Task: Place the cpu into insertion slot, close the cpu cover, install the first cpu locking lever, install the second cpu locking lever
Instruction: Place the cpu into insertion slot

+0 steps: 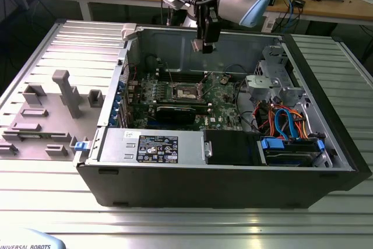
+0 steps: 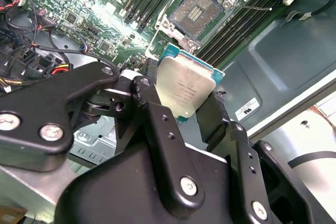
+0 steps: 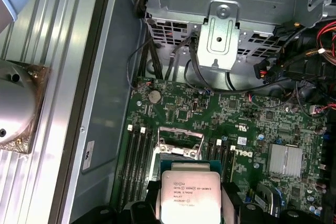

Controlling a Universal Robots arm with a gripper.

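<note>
My pincer [image 1: 204, 45] pinches the cpu [image 2: 185, 88] by two opposite edges, with its silver top turned toward the second wrist view. I hang over the open computer case [image 1: 221, 188], toward its far wall in the exterior view. The insertion slot [image 1: 187, 92] lies below on the green motherboard [image 3: 247, 124], well apart from the chip, its dark pin field bare. Long memory slots [image 2: 239, 22] flank the socket on both sides, and a black card [image 1: 175, 112] lies just beside it. The air between chip and socket is open.
</note>
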